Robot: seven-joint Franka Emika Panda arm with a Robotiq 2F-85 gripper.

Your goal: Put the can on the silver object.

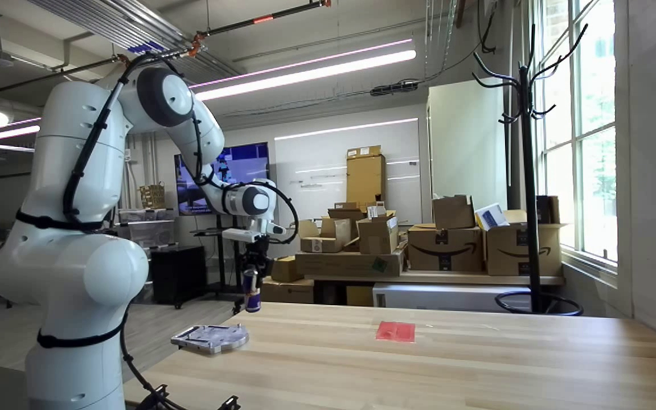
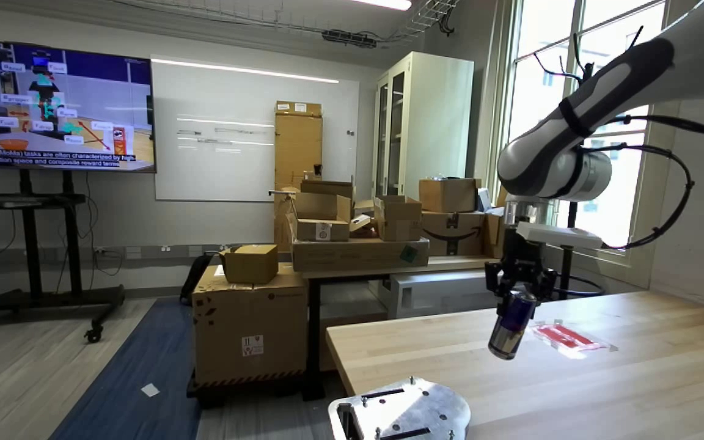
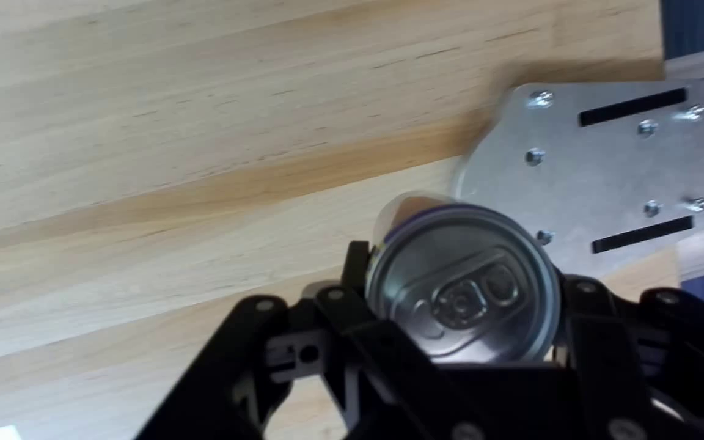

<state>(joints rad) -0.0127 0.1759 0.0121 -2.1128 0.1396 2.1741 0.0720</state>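
The can is dark blue-purple with a silvery top; it shows in both exterior views (image 1: 252, 296) (image 2: 513, 322) and in the wrist view (image 3: 462, 296). My gripper (image 1: 255, 270) (image 2: 520, 293) (image 3: 461, 284) is shut on the can, with one finger on each side of it. The can hangs above the table, tilted in an exterior view. The silver object is a flat metal plate with screws and dark slots; it lies at the table's edge in both exterior views (image 1: 211, 338) (image 2: 416, 406). In the wrist view the silver plate (image 3: 596, 165) is right of and beyond the can, which covers part of its rim.
The wooden table (image 1: 447, 370) (image 2: 602, 397) lies under the arm. A flat red item (image 1: 395, 331) (image 2: 567, 337) lies on it. Cardboard boxes (image 1: 445, 247) stand on another table behind. A black coat rack (image 1: 530, 188) stands by the window.
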